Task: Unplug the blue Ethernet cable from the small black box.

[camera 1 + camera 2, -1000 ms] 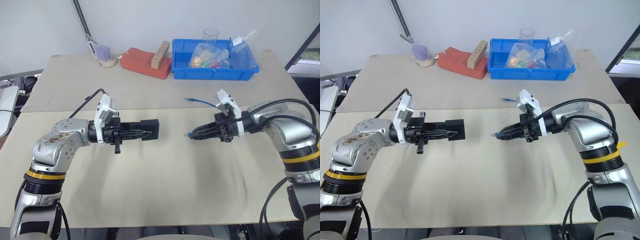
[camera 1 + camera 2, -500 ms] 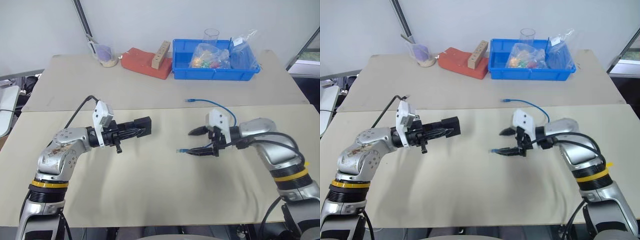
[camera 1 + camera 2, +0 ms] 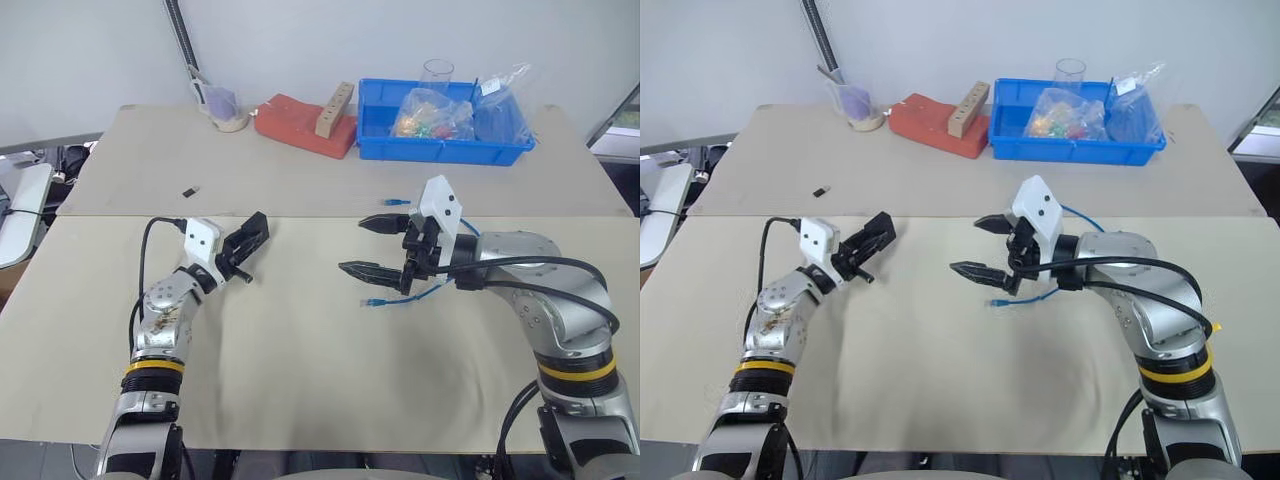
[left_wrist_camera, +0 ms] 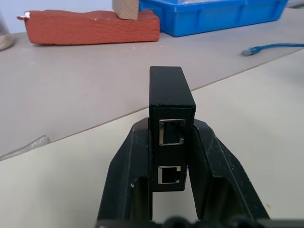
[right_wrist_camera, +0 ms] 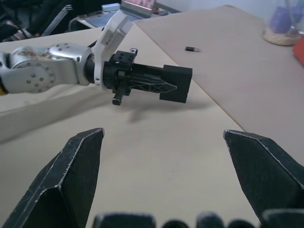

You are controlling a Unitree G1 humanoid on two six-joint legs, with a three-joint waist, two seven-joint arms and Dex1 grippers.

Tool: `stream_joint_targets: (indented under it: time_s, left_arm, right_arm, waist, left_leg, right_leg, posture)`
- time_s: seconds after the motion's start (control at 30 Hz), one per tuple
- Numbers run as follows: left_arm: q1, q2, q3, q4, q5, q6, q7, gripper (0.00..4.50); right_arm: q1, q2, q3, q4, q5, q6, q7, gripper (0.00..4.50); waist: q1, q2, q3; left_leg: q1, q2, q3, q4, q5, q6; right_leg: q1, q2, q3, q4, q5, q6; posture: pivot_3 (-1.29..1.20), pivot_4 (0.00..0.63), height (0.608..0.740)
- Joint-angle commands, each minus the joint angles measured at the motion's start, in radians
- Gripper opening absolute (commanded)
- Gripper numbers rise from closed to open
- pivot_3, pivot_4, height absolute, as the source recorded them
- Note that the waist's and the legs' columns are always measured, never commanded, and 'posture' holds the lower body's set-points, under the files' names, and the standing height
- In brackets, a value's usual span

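Left wrist view shows the small black box [image 4: 171,118] clamped edge-on between the left gripper's [image 4: 172,156] two fingers, its two ports facing the camera and both empty. From the head camera, the blue Ethernet cable [image 3: 415,292] lies loose on the beige table [image 3: 320,380], just below the right gripper [image 3: 374,246], one plug end [image 3: 369,301] toward the middle of the table and the other [image 3: 394,202] farther back. That gripper's jaws stand wide apart and carry nothing, poised above the cord and pointing toward the box, well apart from it. Judged from how things lie, the unplugging looks complete. The remaining hazards are modest: the box is held by its broad sides only, so a quick swing of the left arm could let it pivot or slip onto the table, and the open right fingers hang close enough over the cord that a low sweep might snag it and drag it along. Counted: one cable with two plug ends, one box with two ports, two grippers. At the table's far edge sit one blue bin [image 3: 455,145] of bagged items, one red block [image 3: 305,120] bearing a wooden piece, and one tiny black bit [image 3: 189,190] lying alone.
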Motion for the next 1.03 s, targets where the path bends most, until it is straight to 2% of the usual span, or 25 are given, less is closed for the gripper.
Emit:
stream_joint_targets:
  time_s: [0.03,0.23,0.3,0.43,0.6,0.73,0.83,1.03]
  left_arm:
    - [-0.021,-0.004,0.007,0.035,0.012,-0.048,0.003,1.02]
    - [-0.01,0.002,0.015,0.039,0.002,-0.053,-0.012,3.79]
    - [0.013,0.014,0.018,-0.003,-0.008,-0.03,-0.02,4.4]
    - [0.092,0.064,0.023,-0.16,-0.044,0.068,-0.051,4.4]
    - [0.263,0.294,0.055,-0.554,-0.14,0.356,-0.163,4.4]
    - [0.306,0.452,0.141,-0.747,-0.25,0.556,-0.187,4.4]
    - [0.302,0.517,0.199,-0.804,-0.285,0.62,-0.183,4.4]
    - [0.299,0.523,0.19,-0.795,-0.27,0.642,-0.173,4.4]
  right_arm:
    - [-0.013,-0.004,-0.025,0.001,0.006,-0.011,-0.02,4.48]
    - [-0.007,-0.015,-0.013,0.033,-0.009,-0.044,-0.012,4.5]
    - [-0.004,-0.018,-0.012,0.043,-0.012,-0.054,-0.005,4.5]
    - [0.004,-0.035,-0.011,0.064,-0.019,-0.081,0.019,4.5]
    - [0.008,-0.091,-0.05,0.093,-0.012,-0.106,0.067,4.5]
    - [0.015,-0.127,-0.073,0.114,-0.008,-0.12,0.089,4.5]
    - [0.019,-0.135,-0.079,0.131,-0.018,-0.131,0.09,4.5]
    - [0.02,-0.127,-0.07,0.154,-0.031,-0.148,0.076,4.5]
  waist:
    - [-0.004,0.0,0.0]
    - [-0.007,0.0,0.0]
    - [-0.006,0.0,0.0]
    - [-0.012,0.0,0.0]
    - [-0.025,0.0,0.0]
    - [-0.022,0.0,0.0]
    - [-0.024,0.0,0.0]
    - [-0.027,0.0,0.0]
  left_leg:
    - [0.0,0.0,0.0,0.0,0.0,0.0]
    - [0.001,0.0,0.0,0.0,0.0,0.0]
    - [0.001,0.0,0.0,0.0,0.0,0.0]
    - [0.001,0.001,0.0,-0.001,0.0,0.0]
    - [0.001,0.002,-0.001,-0.002,0.0,0.0]
    - [0.001,0.002,-0.002,-0.002,0.0,0.0]
    - [0.002,0.002,-0.001,-0.003,0.0,0.0]
    - [0.002,0.002,0.0,-0.004,0.0,0.0]
  right_leg:
    - [0.0,0.0,0.0,0.0,0.0,0.0]
    - [0.0,0.001,0.0,0.002,0.0,0.0]
    - [0.0,0.001,0.0,0.002,0.0,0.0]
    - [0.0,0.001,0.0,0.002,0.0,0.0]
    - [-0.001,0.002,0.0,0.002,0.0,0.0]
    - [0.0,0.001,0.0,0.001,0.0,0.0]
    - [0.001,0.001,0.0,-0.001,0.0,0.0]
    - [0.001,0.001,0.0,-0.001,0.0,0.0]
  posture:
    - [0.0,0.15,0.74]
    - [0.0,0.15,0.74]
    - [0.0,0.15,0.74]
    - [0.0,0.15,0.74]
    - [0.0,0.15,0.74]
    - [0.0,0.15,0.74]
    - [0.0,0.15,0.74]
    - [0.0,0.15,0.74]
